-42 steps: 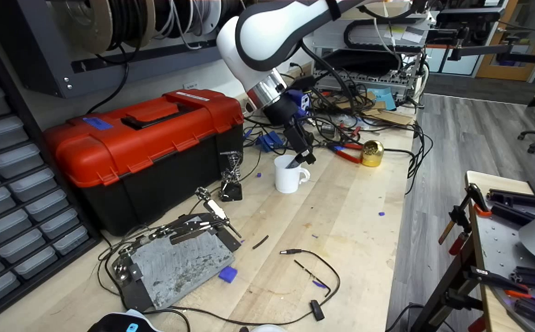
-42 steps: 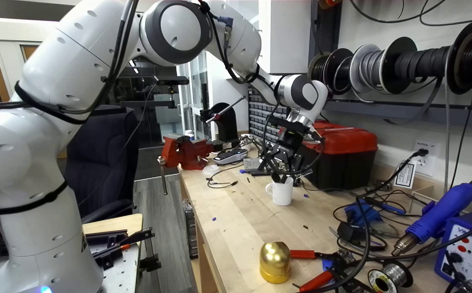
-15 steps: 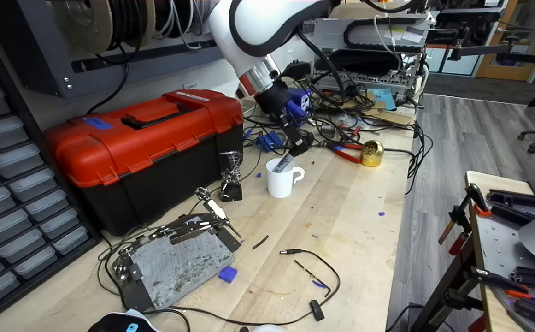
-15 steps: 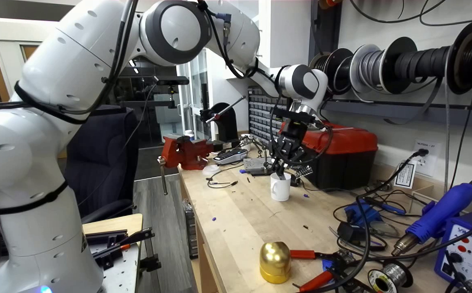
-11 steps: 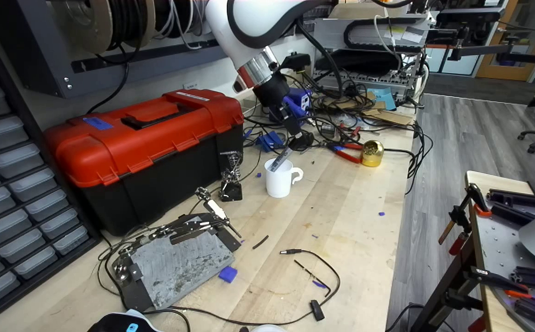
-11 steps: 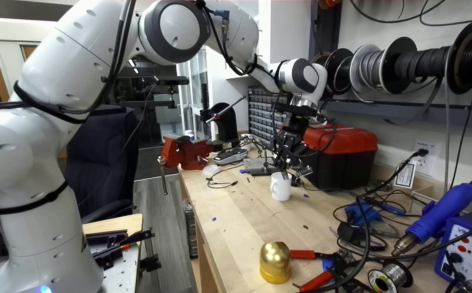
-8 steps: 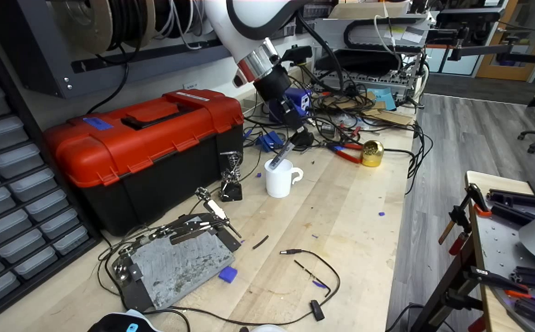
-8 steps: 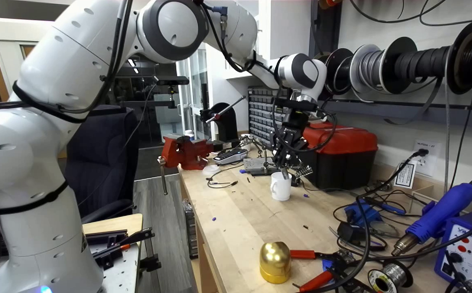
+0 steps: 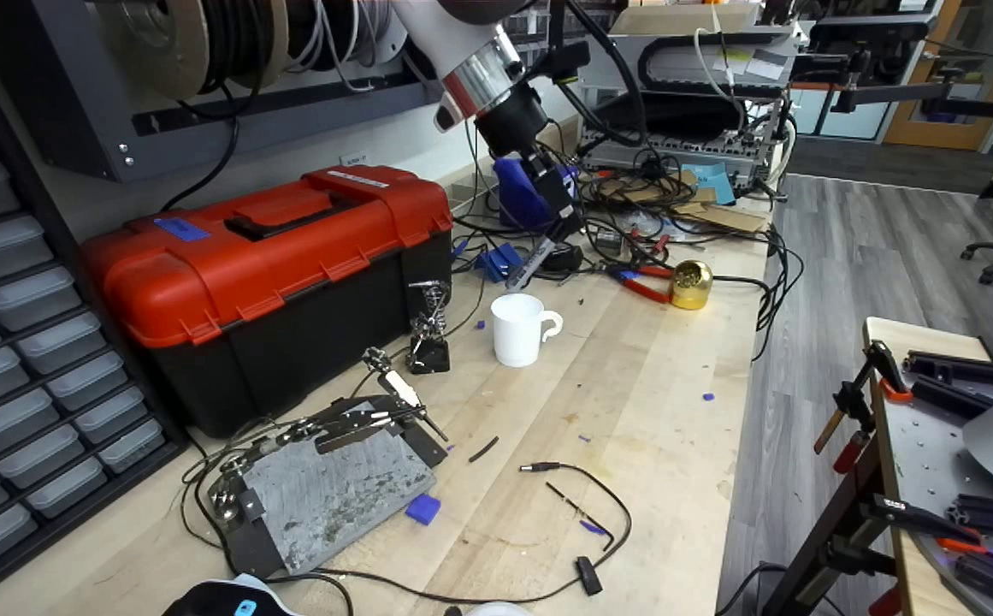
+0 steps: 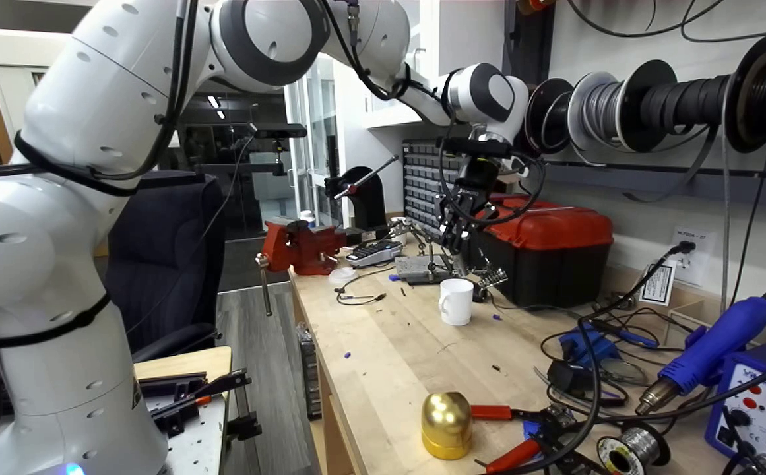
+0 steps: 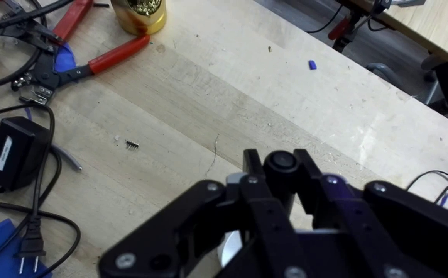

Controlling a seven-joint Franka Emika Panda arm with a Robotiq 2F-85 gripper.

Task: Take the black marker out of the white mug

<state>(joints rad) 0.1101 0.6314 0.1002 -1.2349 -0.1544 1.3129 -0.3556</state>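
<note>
The fingers (image 11: 252, 161), low in the wrist view, pinch the black marker (image 9: 532, 262) near its top; mid-frame in an exterior view, it slants just above the white mug (image 9: 517, 335). A weak end-grip could let it fall inside.

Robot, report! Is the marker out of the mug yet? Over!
Gripper shut on the marker. It's out, tilted, just above the upright white mug. Nothing seems to block a further lift.
</note>
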